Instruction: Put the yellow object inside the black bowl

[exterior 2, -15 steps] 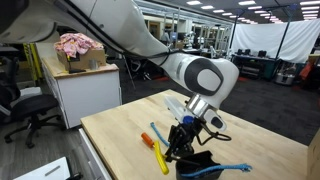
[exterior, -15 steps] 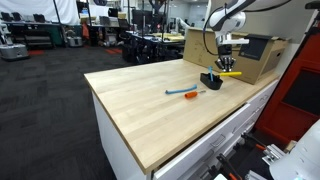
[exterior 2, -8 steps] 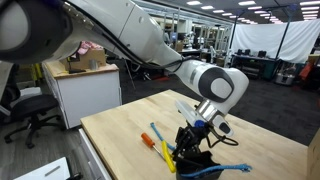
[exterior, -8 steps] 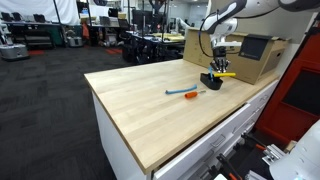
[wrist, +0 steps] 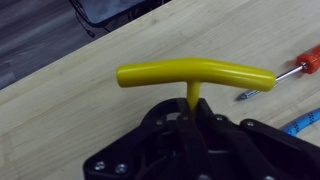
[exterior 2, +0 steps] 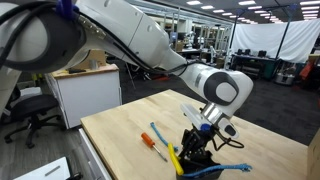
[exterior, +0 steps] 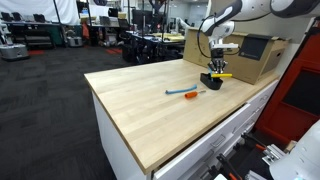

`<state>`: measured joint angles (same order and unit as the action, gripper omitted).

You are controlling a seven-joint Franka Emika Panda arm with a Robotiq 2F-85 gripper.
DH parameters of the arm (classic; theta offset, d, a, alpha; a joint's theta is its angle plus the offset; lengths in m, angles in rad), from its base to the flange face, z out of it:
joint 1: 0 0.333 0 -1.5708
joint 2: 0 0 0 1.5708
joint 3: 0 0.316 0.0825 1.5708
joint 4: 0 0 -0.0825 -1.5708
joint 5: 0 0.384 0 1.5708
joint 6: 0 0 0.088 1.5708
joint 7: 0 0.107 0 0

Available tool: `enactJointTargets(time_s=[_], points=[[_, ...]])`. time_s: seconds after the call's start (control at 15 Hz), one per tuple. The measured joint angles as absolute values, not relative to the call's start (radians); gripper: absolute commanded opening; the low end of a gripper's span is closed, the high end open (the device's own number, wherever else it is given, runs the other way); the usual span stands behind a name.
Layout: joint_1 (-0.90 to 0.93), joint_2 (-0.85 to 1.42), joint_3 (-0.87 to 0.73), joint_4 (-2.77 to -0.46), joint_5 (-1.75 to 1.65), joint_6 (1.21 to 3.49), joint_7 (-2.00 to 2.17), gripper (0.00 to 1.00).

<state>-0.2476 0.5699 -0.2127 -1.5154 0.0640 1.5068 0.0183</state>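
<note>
The yellow object (wrist: 195, 75) is a T-shaped tool with a bright yellow handle. My gripper (wrist: 190, 112) is shut on its thin stem, and the handle sticks out past the fingers. In both exterior views the gripper (exterior: 217, 67) (exterior 2: 196, 140) hangs just over the black bowl (exterior: 211, 82) (exterior 2: 203, 171), with the yellow object (exterior: 223, 75) (exterior 2: 175, 160) at the bowl's rim. I cannot tell whether the tool touches the bowl. A dark area at the top edge of the wrist view is the floor beyond the table.
An orange-handled screwdriver (exterior: 183, 93) (exterior 2: 152, 141) (wrist: 300, 66) lies on the wooden table (exterior: 150, 100) beside the bowl. A big cardboard box (exterior: 258, 56) stands behind the bowl. A blue cable (exterior 2: 236, 167) lies next to the bowl. The table's edge is close by.
My gripper has moved a little sideways and down with the yellow object, closer over the black bowl. It stays shut on the tool.
</note>
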Motion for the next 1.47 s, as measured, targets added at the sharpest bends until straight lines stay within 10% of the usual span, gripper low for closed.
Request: enactJointTargets(time_s=[0.2,0.27,0.93,1.47], points=[[-0.254,0.593,-0.213,-1.51,0.064,1.547,0.017,0.03],[-0.256,0.599,-0.213,-1.51,0.064,1.559,0.015,0.37],[-0.268,0.6,-0.212,-1.501,0.064,1.611,0.0,0.98],[-0.269,0.441,-0.212,-1.578,0.064,1.671,-0.012,1.0]])
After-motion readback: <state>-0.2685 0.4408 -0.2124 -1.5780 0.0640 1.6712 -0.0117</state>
